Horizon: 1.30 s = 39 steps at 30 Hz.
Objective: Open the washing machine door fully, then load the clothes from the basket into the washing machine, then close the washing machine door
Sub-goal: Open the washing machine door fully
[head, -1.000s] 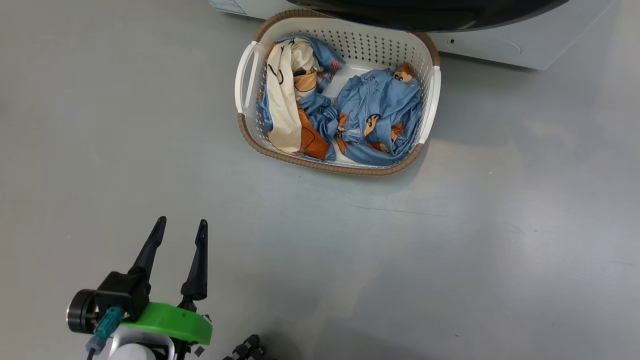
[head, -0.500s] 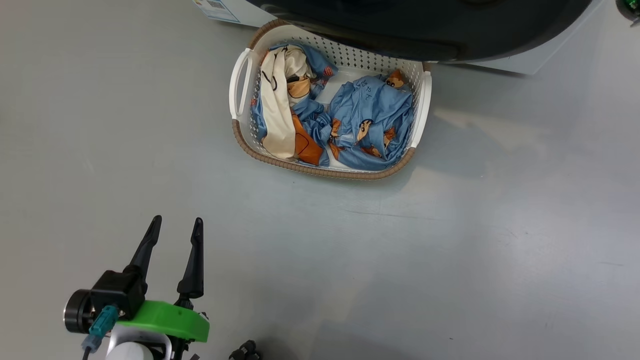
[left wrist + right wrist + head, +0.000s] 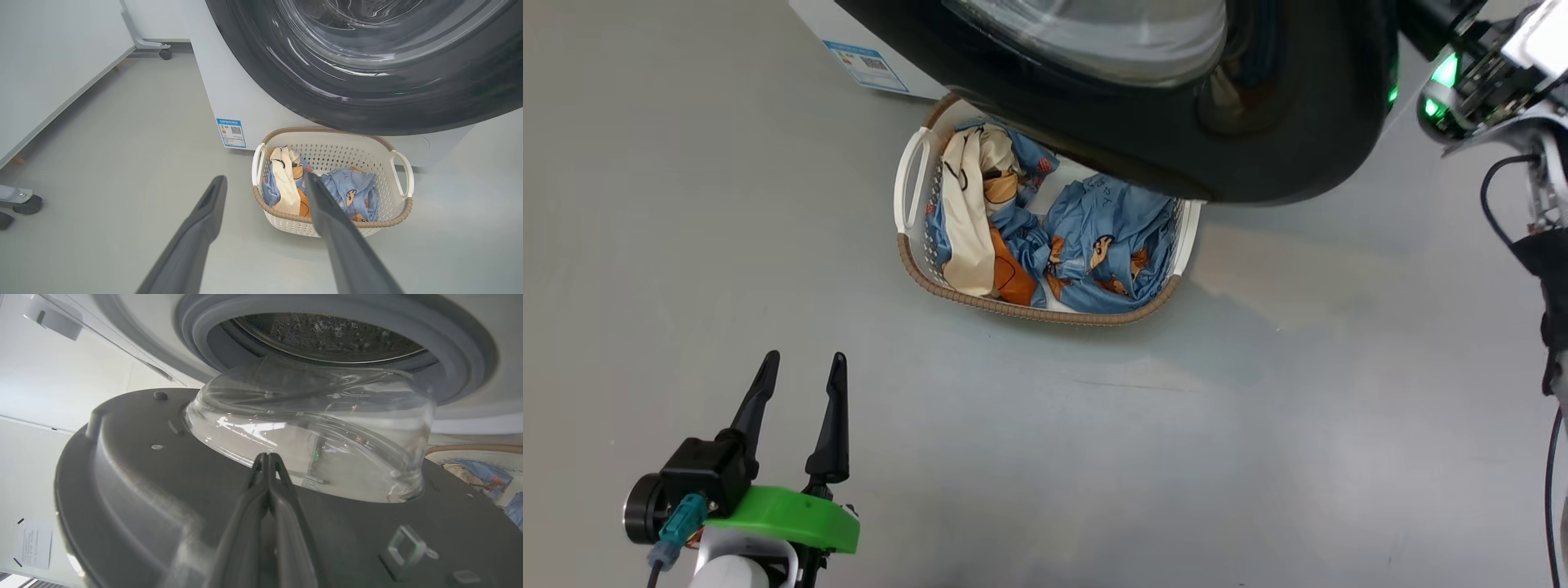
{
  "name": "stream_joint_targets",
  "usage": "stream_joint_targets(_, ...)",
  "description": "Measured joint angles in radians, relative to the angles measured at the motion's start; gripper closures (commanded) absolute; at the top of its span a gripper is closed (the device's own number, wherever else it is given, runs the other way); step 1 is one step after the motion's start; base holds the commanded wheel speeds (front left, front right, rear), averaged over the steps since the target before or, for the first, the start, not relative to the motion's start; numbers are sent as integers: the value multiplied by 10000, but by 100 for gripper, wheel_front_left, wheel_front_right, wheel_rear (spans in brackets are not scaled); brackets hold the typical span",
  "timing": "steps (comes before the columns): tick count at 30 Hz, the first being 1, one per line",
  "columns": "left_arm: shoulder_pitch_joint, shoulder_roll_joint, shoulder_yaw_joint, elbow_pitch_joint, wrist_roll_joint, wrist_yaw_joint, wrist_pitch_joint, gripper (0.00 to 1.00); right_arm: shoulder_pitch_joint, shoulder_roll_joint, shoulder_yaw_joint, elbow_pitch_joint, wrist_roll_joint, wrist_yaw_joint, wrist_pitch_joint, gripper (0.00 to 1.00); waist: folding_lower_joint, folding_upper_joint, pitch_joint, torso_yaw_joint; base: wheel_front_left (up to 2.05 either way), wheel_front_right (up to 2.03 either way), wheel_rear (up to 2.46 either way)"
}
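Slip risk: right gripper (image 3: 267, 458), fingers pressed together, empty, at washing machine door (image 3: 135, 477) inner face; basket (image 3: 1013, 309) overhung, clothes (image 3: 1094, 245) reach blocked. Left gripper (image 3: 800, 371) spread wide, empty.

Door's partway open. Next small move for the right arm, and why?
Probably swing the washing machine door wider with the shut right gripper: its tips are at the door's inner face beside the glass window, and the door overhangs the basket of clothes, blocking access.
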Motion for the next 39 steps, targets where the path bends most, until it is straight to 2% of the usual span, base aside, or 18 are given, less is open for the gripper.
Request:
stream_joint_targets(13, 96, 0, 10, 134, -267, 0, 0, 0, 1677, 830, 481, -295, 169, 0, 111, 100, 1, 0, -1140, -246, 0, 0, 0)
stream_joint_targets(19, 367, 6, -295, 125, -372, 29, 0, 0, 2381, 1346, 855, -604, 15, 0, -69, 100, 0, 0, -1696, -336, 0, 0, 0)
stream_joint_targets(24, 582, 13, -598, 96, -579, 314, 0, 0, 2921, 1841, 1227, -709, -44, -2, -253, 100, 0, 0, -2160, -440, 0, 0, 0)
stream_joint_targets(39, 1189, 92, -1979, -280, -802, 1356, 0, 0, 4194, 2084, 2330, -796, -40, 0, -744, 100, 0, 0, -3377, -540, 0, 0, 0)
